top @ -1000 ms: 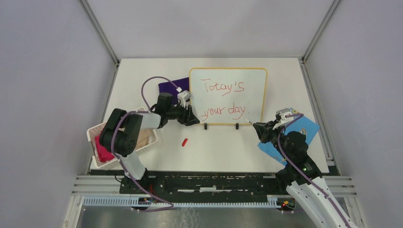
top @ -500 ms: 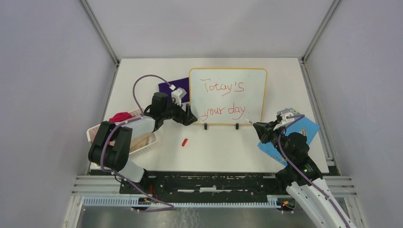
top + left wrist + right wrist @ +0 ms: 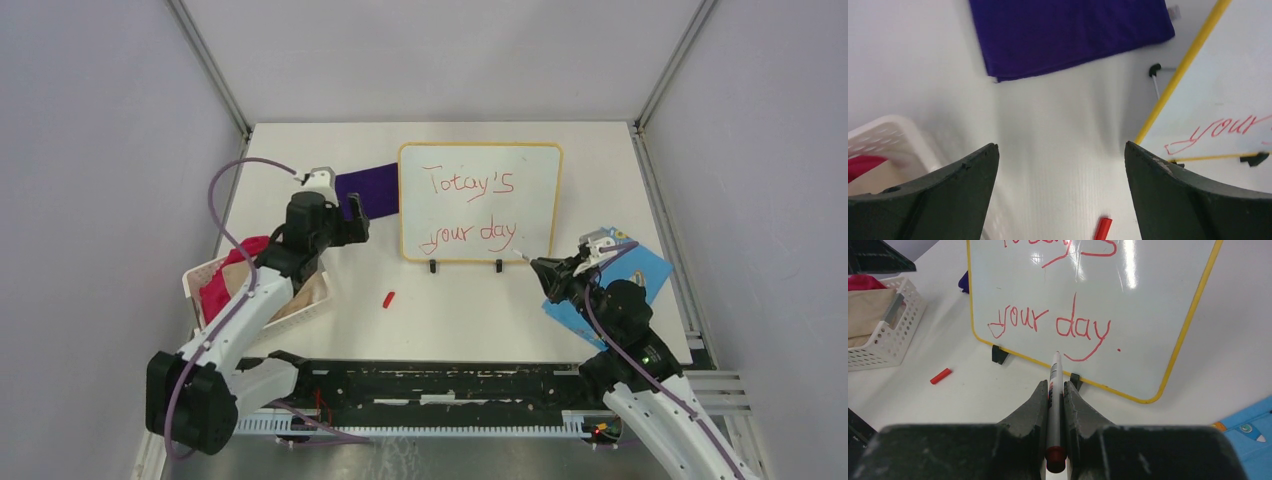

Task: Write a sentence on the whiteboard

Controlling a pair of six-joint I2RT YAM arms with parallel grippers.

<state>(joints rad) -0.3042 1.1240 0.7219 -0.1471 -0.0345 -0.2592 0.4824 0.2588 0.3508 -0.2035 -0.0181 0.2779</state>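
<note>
From above I see a white table (image 3: 450, 330) filling the middle of my view. Plain pale grey walls enclose it: a back wall (image 3: 440, 60) at 12 o'clock, a left wall (image 3: 100, 200) at 9 o'clock and a right wall (image 3: 765, 200) at 3 o'clock. Silver metal posts run along the far corners, a left post (image 3: 210, 68) at 11 o'clock and a right post (image 3: 678, 62) at 1 o'clock. A black mounting rail (image 3: 480, 380) and a slotted silver strip (image 3: 450, 428) cross the near edge at 6 o'clock. The light is soft and even.

Table (image 3: 450, 320) holds purple cloth (image 3: 375, 185), basket (image 3: 898, 332), red cap (image 3: 388, 298), blue card (image 3: 655, 268).
</note>
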